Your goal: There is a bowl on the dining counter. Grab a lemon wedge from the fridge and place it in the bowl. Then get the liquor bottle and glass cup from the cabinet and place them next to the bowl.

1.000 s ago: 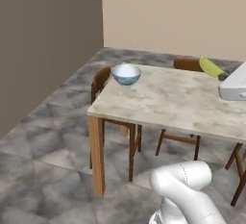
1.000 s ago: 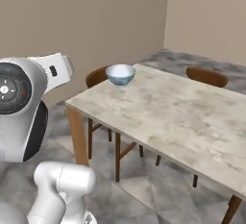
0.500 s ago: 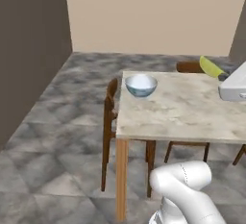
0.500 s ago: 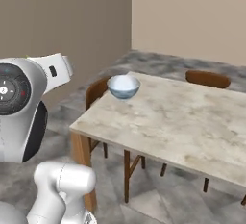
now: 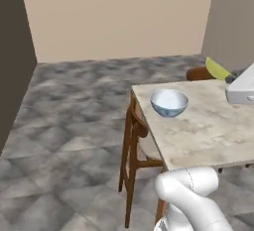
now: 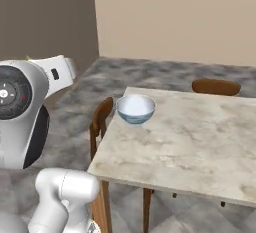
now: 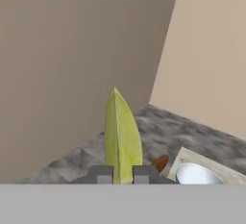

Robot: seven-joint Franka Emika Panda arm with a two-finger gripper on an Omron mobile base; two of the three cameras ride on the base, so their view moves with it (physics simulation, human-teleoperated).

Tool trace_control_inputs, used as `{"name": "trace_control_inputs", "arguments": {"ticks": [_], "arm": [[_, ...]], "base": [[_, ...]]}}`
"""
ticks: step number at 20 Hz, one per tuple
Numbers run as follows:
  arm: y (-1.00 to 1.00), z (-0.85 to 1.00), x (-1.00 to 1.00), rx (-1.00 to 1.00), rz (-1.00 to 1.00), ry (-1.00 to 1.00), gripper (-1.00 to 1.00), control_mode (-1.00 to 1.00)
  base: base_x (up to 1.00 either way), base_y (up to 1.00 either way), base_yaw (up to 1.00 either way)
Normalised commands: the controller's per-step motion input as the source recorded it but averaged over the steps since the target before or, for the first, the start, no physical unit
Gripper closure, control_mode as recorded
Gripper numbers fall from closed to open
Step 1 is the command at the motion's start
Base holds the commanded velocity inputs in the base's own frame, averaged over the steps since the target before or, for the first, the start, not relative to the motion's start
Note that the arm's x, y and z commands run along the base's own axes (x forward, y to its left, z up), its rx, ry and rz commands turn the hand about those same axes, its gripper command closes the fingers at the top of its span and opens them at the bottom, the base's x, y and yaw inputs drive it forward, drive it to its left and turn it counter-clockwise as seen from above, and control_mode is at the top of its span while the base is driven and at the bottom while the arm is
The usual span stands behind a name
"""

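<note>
Lemon wedge carried in the closed pincer, bowl waiting on the dining counter.

The dining counter has a wooden chair tucked at its side; the bowl stands near its corner. The gripper is clamped on the yellow lemon wedge, held above the floor.

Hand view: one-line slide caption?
Tool shut on the lemon wedge, with the bowl on the dining counter ahead at lower right.
</note>
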Motion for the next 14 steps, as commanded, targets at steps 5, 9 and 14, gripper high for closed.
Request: {"name": "trace_control_inputs", "arguments": {"ticks": [5,9,14], "arm": [[0.00,0.00,0.00,0.00,0.00,0.00,1.00,1.00],[0.00,0.00,0.00,0.00,0.00,0.00,1.00,1.00],[0.00,0.00,0.00,0.00,0.00,0.00,1.00,1.00]], "base": [[0.63,0.88,-0.42],[0.61,0.89,-0.42],[0.61,0.89,-0.42]]}}
